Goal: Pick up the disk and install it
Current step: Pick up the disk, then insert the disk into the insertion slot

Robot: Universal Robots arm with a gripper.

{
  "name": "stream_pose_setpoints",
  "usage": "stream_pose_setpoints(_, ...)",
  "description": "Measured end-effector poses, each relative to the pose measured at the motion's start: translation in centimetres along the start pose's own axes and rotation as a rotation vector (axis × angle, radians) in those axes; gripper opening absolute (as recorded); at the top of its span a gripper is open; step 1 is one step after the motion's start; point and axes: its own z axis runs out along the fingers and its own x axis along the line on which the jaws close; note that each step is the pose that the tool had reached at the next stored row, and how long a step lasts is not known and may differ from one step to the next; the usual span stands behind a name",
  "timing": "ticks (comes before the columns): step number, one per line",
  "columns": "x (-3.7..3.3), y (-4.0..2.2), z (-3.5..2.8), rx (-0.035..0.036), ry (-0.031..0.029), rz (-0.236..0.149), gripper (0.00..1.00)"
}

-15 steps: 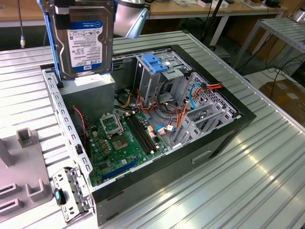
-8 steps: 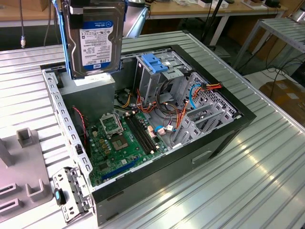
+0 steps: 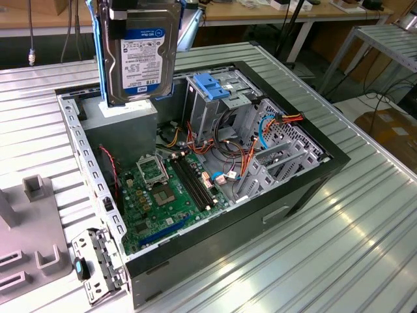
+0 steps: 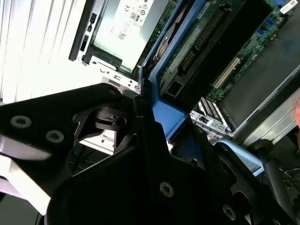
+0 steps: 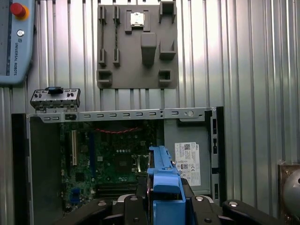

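Obs.: the end effector (image 3: 144, 12) is clamped on the disk (image 3: 140, 55), a flat dark grey-black rectangular hard drive with bright blue plastic rails along both long edges. In the first wrist view, the black jaws sit tight against either side of a blue rail.

Disk position: lifted clear of the ribbed aluminium tabletop (image 3: 339, 248) and held upright on its short edge, with the label side facing the exterior view. It hangs over the grey metal box (image 3: 124, 127) in the far corner of the open black computer case (image 3: 228, 241), on the exterior view's left. Whether its lower edge touches the box, I cannot tell.

Inside the case: a grey metal cage with a blue plastic top handle (image 3: 210, 98) stands just beside the disk, on the exterior view's right. A green motherboard (image 3: 163, 195) lies on the case floor.

Outside the case: a grey moulded fixture plate (image 3: 26, 254) and a small grey perforated bracket (image 3: 94, 264) lie on the tabletop.
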Motion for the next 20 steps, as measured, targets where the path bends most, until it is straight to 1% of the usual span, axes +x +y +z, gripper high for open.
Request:
stream_pose_setpoints(7,0.00,-0.02,0.00,0.0000,0.0000,0.000,0.37)
stream_pose_setpoints(14,0.44,-0.04,0.00,0.0000,0.0001,0.000,0.37)
stream_pose_setpoints(17,0.92,-0.05,0.02,0.0000,0.0000,0.000,0.37)
stream_pose_setpoints(20,1.82,-0.09,0.07,0.0001,-0.0001,0.000,0.37)
